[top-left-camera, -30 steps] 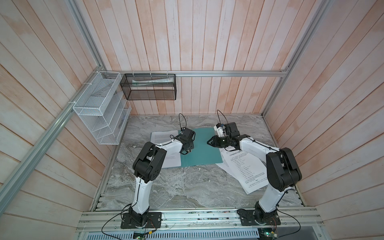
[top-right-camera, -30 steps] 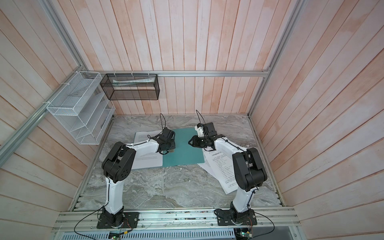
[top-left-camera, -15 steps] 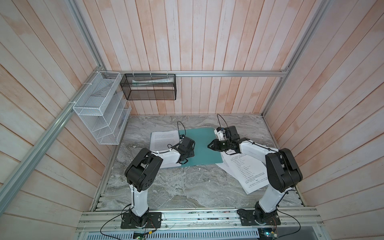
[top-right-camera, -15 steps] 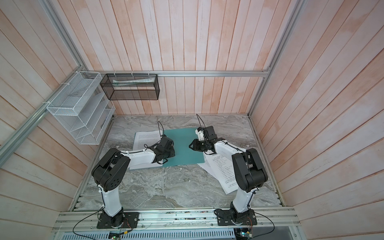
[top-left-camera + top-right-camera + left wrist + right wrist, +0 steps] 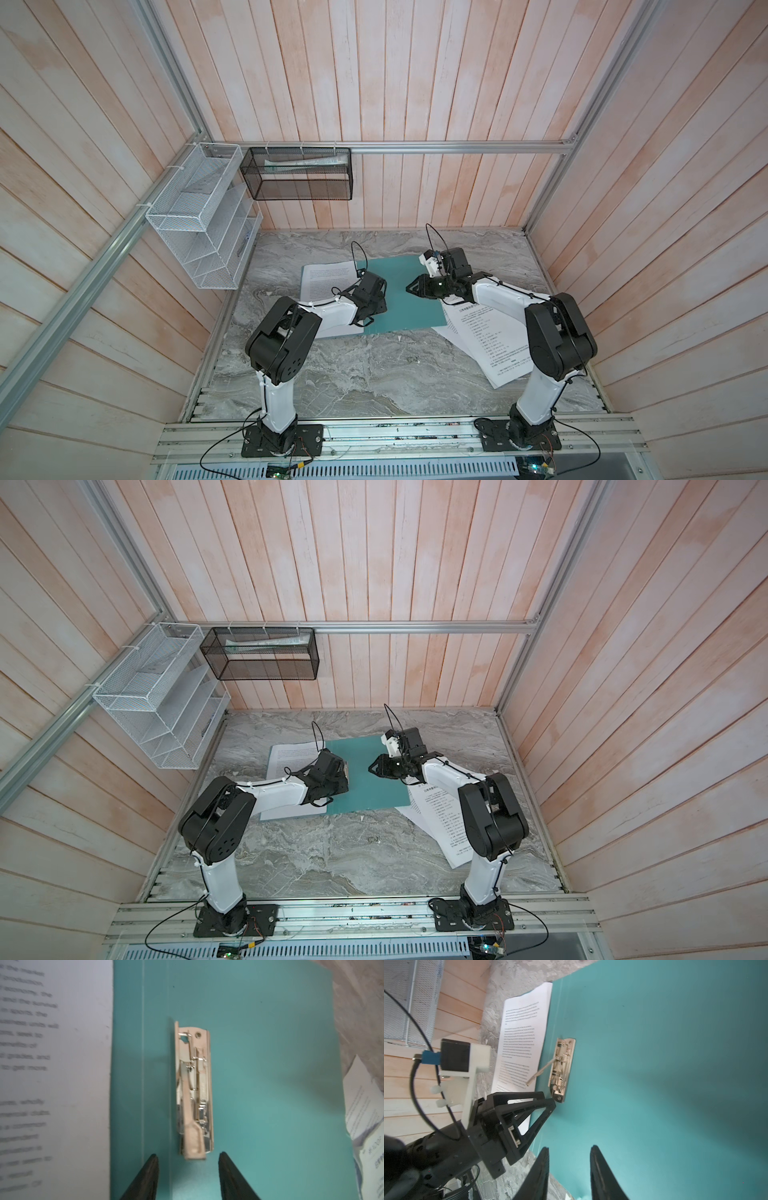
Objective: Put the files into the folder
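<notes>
- Since a second ago the left arm has drawn back toward the front, baring more of the printed white sheet (image 5: 326,278) under it.
- Left jaws stand apart, empty, tips just short of the shiny metal clip (image 5: 194,1088).
- Right jaws also gape, empty, above the smooth teal folder (image 5: 405,311) (lying flat and open on the veined marble desk (image 5: 353,374)).
- More files (image 5: 490,345) fan out beside the folder's right edge.

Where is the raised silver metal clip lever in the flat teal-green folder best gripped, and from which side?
Probably the lever at its broad free tip, which stands clear of the folder; the hinge end sits in the base. Come from the left gripper side: its open jaws face that tip.
</notes>
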Controlling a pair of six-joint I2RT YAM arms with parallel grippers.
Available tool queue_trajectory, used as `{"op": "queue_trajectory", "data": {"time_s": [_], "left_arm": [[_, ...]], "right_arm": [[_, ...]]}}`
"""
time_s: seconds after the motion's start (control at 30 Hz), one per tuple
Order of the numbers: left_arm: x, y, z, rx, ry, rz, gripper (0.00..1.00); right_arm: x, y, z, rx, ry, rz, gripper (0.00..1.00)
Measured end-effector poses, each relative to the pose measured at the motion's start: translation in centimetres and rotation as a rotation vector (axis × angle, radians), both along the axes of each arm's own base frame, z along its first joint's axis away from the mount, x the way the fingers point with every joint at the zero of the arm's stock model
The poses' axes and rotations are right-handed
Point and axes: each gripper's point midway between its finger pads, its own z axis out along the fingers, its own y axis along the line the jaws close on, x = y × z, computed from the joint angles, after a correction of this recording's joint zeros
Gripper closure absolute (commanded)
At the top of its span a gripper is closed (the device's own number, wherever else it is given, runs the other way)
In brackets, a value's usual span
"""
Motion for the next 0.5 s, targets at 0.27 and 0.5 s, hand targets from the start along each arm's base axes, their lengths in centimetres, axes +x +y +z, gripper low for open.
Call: {"op": "queue_trajectory", "data": {"time_s": [0.27,0.5], "left_arm": [[3.3,2.2,7.4,-0.136,-0.104,0.009,0.45],[1.2,2.9,11.2,-0.255,-0.166,-0.025,0.44]], "right_arm": [[-0.8,2.7,-2.2,0.029,0.067,0.054,0.8],[-1.2,5.1,-3.8,0.075,0.126,0.106,0.81]]}}
